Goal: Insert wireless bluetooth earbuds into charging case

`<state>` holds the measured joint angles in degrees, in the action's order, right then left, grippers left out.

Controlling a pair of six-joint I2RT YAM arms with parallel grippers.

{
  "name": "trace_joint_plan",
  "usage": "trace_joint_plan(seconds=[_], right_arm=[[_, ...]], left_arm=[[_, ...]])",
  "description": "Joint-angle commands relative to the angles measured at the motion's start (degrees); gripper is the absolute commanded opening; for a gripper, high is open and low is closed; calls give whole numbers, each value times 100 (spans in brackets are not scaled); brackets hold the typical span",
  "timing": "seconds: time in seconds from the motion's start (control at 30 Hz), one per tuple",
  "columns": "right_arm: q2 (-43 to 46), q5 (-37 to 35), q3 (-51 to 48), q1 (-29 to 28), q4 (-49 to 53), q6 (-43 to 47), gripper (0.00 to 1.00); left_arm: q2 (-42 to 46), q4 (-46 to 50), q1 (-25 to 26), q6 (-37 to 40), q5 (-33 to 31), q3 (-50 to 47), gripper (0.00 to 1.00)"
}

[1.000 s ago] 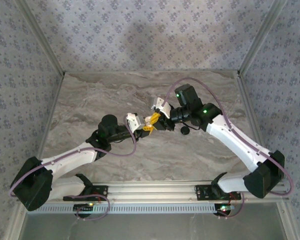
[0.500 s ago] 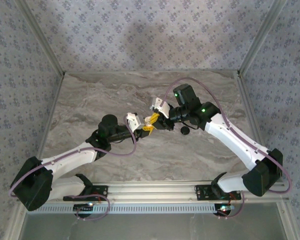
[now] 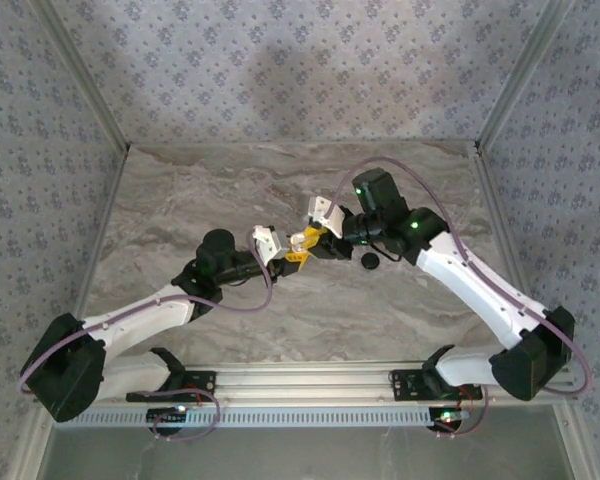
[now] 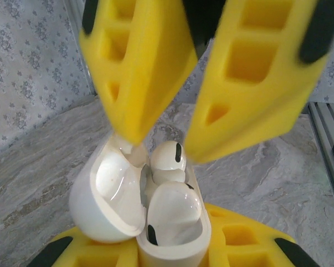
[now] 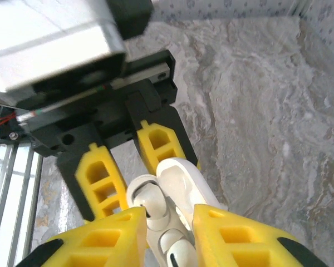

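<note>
left fingers (image 4: 261, 236) clamped shut, right fingers (image 4: 256, 105) parted, facing tip to tip.

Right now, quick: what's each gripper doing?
Left gripper: shut on the charging case.
Right gripper: open over the case, holding nothing; both earbuds sit in it.

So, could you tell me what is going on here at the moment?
The left gripper is clamped on the charging case, whose lid is hinged open. Both earbuds sit in their sockets. The right gripper hovers just over them with its fingers apart, gripping nothing.
</note>
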<state>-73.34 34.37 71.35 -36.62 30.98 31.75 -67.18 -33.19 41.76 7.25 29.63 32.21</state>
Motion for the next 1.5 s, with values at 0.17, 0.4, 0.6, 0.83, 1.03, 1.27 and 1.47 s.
trace_joint_plan(seconds=[0.17,0.4,0.6,0.83,1.03,1.27,1.47], right_arm=[[566,396,-219,319,-76,371,61],[77,544,109,417,509,384,77],[-293,1100,281,424,727,420,79],[-410,1461,309,428,1084,531,77],[60,1573,38,471,1159,649,71],[771,1652,-657,675,623,349,65],[897,777,-1189,1095,-866,-1840,65]], left_arm=[[172,-232,29,92,323,161,11],[189,-202,31,189,491,187,11],[212,-103,29,277,483,242,11],[210,-58,28,287,405,277,11],[153,-79,33,199,177,269,11],[52,49,26,-27,41,327,11],[-168,1061,20,-801,-451,837,11]])
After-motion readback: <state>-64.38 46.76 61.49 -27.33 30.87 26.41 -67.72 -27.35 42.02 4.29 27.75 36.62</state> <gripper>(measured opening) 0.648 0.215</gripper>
